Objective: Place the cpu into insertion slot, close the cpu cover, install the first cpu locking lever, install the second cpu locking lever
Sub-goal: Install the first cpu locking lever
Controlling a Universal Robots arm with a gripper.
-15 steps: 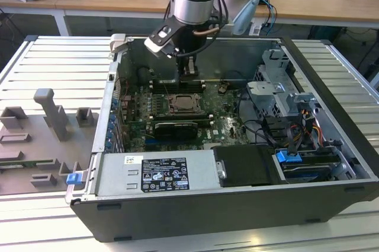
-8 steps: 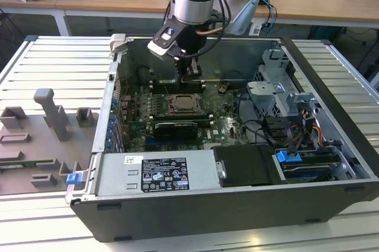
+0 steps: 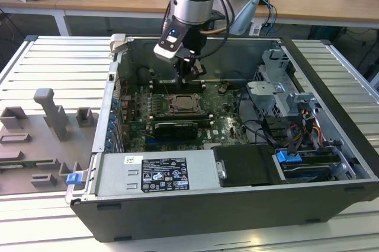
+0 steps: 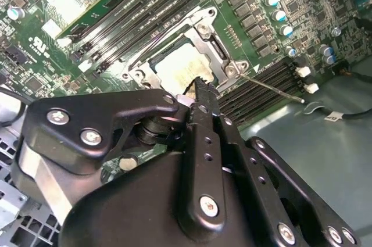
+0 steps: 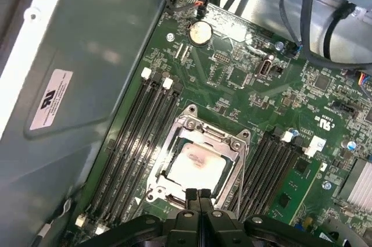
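Nearest the exterior camera, a silver power supply (image 3: 157,172) is sitting along the front wall of the open computer case (image 3: 237,219). At the exterior view's left, a grey fixture block (image 3: 53,115) is resting on the slatted table (image 3: 59,56), just beside the case. Toward the middle, the arm is reaching down over the green motherboard (image 3: 225,124), and the gripper (image 3: 188,77) is hanging at one edge of the insertion slot (image 3: 180,105) with its fingertips (image 5: 204,201) pressed together (whether they are touching the rim cannot be told). The cpu (image 5: 195,165) is lying in the slot, its pale top showing through the window of the cpu cover (image 5: 203,131), which is lying flat over it. A thin lever rod (image 4: 270,87) is sticking out across the memory slots (image 4: 244,99). At the exterior view's right, a metal drive cage (image 3: 278,89) and bundled cables (image 3: 296,133) are crowding the case.
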